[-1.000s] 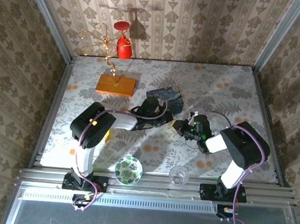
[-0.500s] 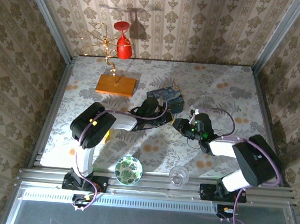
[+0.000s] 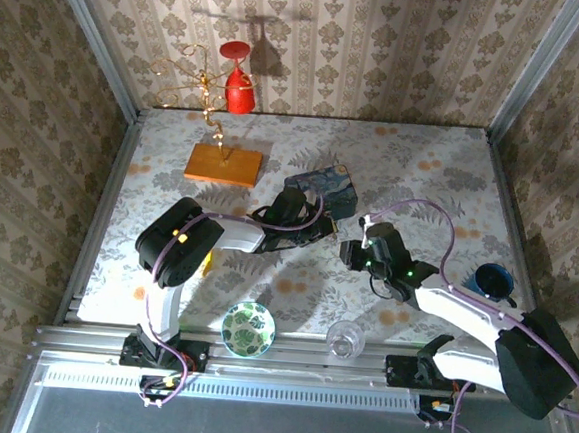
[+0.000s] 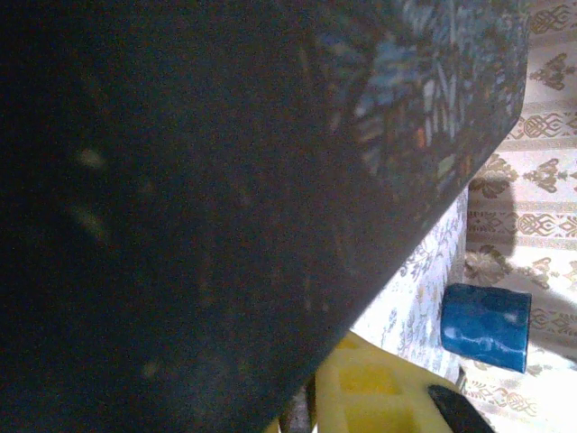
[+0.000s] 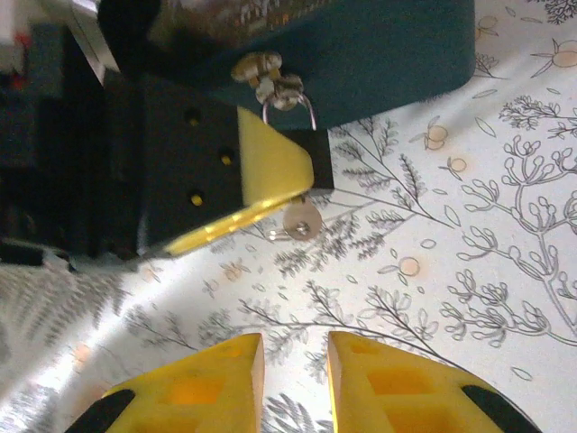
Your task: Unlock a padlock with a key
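We see the padlock (image 5: 273, 83) hanging on the front of a blue tin (image 5: 388, 54) on the flowered worktop (image 5: 469, 225). The left tool (image 5: 305, 180) sits just beside it, with the key (image 5: 302, 219) at its tip. We cannot tell whether it grips. The right tool (image 5: 294, 352) is near, slightly parted and empty.

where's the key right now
In the right wrist view, what looks like the key sits at the tip of the left gripper, just below the blue tin, clear of the right gripper.
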Robot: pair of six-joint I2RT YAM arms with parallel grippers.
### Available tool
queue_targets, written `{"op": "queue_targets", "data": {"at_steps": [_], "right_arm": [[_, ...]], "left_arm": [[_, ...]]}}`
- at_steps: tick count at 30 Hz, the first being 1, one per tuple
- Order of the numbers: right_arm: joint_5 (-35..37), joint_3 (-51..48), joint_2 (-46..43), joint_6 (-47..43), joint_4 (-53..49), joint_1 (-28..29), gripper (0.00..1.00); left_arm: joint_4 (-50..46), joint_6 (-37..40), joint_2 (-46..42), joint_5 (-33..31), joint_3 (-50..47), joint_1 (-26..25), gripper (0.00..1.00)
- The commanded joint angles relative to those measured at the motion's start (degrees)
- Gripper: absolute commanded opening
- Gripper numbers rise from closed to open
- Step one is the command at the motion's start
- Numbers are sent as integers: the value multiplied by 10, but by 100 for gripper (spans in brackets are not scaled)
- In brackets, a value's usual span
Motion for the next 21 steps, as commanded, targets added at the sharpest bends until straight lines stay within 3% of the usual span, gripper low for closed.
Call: {"op": "queue_targets", "data": {"at_steps": [1,11,21], "right_arm": [[54,38,30,-65,-34,19,25],[85,103,138,-130,-29,42,25],[122,125,188,-146,-34,45,28]], "left_arm": [[-42,-52,5,56,3,-7,0],[-68,-53,-1,68,12,-4,0],[-86,-44,1,73,16,-2,0]]}}
